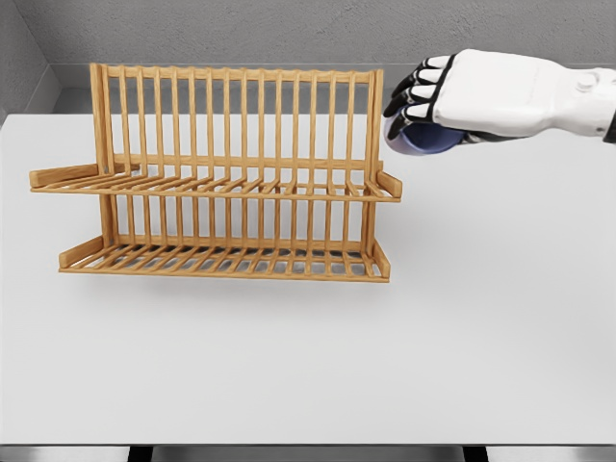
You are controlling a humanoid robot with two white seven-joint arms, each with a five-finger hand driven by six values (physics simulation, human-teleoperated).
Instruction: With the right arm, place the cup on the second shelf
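At upper right, our right hand (452, 101) comes in from the right edge, fingers (412, 94) curled down over a blue cup (423, 140); most of the cup is hidden under the palm. We hold it in the air just right of the wooden rack (226, 183), near the top of the end post, above the upper shelf (217, 188). Both shelves sit bare on the white table (308, 366). We see no readable writing or labels anywhere.

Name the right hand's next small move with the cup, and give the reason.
Probably shift left. The right hand holds the cup in the air just right of the rack, level with its top part. The upper shelf sits lower and left, with nothing on it.
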